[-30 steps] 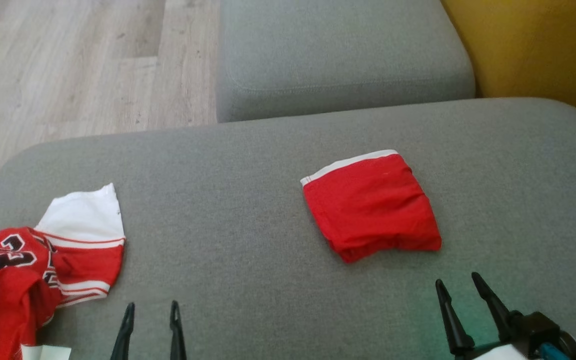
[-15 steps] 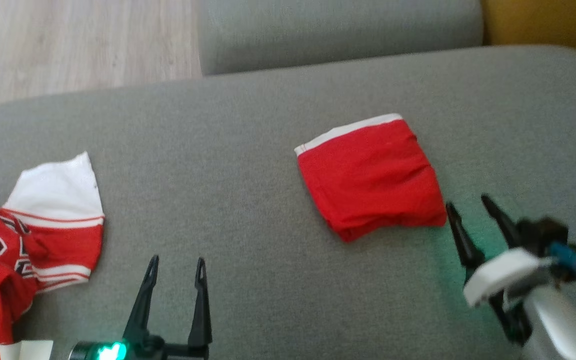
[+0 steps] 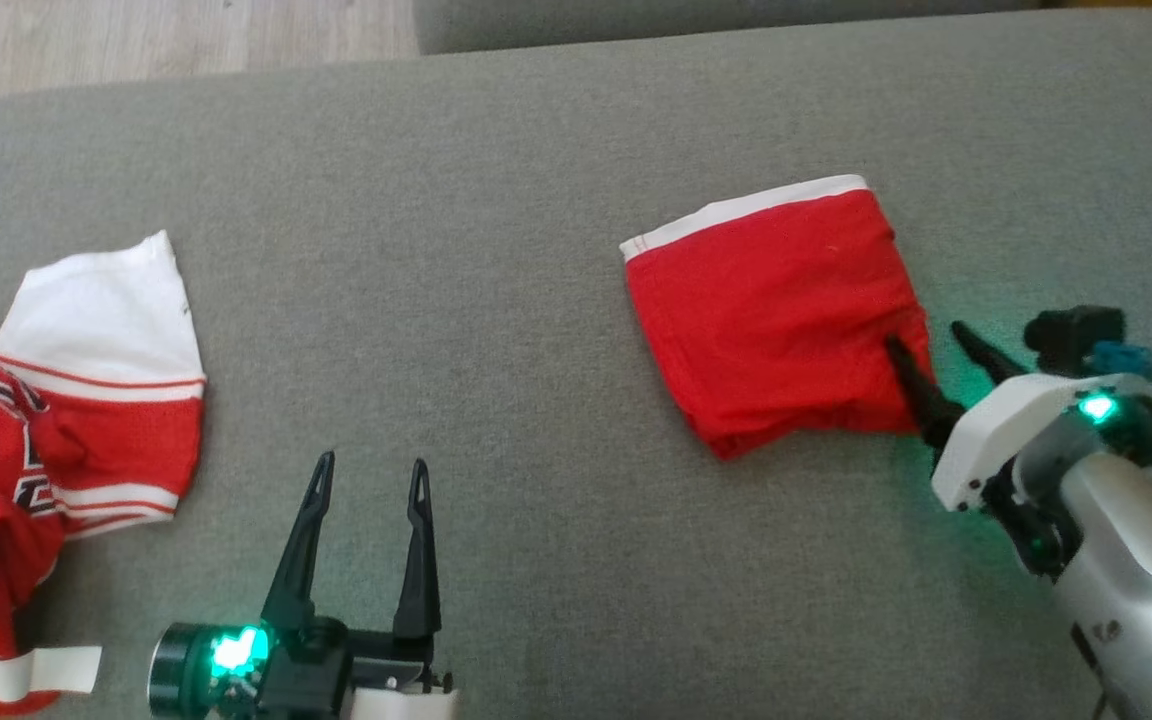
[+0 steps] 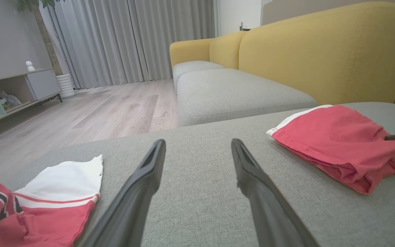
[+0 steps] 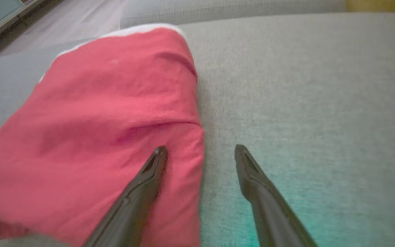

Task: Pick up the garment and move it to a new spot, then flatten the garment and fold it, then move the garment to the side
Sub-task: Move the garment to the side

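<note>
1. Step in hand: the garment (image 3: 776,320) lies right of centre in the head view as a compact red packet with a white band along its upper edge. It looks folded, so you are probably at the last stage, taking hold of it to move it aside.
2. Place: it rests flat on the grey cushion (image 3: 496,250), well apart from the red-and-white jersey (image 3: 86,400) heaped at the left edge of the frame.
3. Right arm: your right gripper (image 3: 924,337) comes in from the lower right, with the pale forearm slanting up and to the left. Its fingers (image 5: 146,178) are spread and grasp nothing. In the right wrist view they straddle the packet's right edge, one over the red cloth and the other over bare cushion just beside it. You cannot tell whether the tips touch the fabric.
4. Next move: it likely calls for pressing down into the cushion and pinching through every layer at that edge. A grip on the top layer alone could let the fold open when you lift.
5. Left arm: your left gripper (image 3: 372,462) sits at the bottom of the frame, left of centre. Its fingers are apart and empty, pointing up the frame over bare cushion between the jersey and the garment, near neither.
</note>
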Controlling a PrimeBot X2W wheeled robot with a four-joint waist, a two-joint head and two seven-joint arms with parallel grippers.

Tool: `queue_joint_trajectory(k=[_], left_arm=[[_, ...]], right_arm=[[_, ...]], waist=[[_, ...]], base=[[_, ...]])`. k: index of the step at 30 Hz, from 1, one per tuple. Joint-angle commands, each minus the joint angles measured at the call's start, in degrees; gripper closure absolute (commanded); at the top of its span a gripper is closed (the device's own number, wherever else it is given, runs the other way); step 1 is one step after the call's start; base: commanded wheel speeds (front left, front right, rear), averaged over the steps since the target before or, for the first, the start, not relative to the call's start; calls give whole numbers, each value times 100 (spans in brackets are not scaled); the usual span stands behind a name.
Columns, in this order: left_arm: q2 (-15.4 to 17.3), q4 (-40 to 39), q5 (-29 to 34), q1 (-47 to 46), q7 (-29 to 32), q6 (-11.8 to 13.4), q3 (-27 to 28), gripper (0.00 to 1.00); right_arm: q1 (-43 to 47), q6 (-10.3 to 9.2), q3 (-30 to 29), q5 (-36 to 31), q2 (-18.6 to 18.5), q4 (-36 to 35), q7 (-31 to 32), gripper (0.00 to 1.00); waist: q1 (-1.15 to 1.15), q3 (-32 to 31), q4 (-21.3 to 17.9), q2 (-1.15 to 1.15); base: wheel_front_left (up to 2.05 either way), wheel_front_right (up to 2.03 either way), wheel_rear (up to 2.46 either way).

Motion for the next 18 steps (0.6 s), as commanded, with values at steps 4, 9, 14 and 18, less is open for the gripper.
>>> queue_joint_trajectory(k=[4,9,14,18], left_arm=[[-17,-140,-57,-215,-29,94,117,0],[11,-164,-83,-275,-29,135,131,0],[58,-202,-58,-443,-29,134,108,0],[131,-206,-14,-703,-29,102,79,0]], right_arm=[[-189,-4,525,579,-193,-47,48,100],[-442,-4,779,938,-500,-78,-248,100],[-817,-4,834,1139,-937,-19,-461,100],[-1138,-4,700,1244,-1326,183,-634,100]], waist=[[-1,160,19,0],[-1,346,-213,0],[-1,709,-604,0],[-1,1107,-899,0]], base=[[0,0,0],[0,0,0],[0,0,0],[0,0,0]])
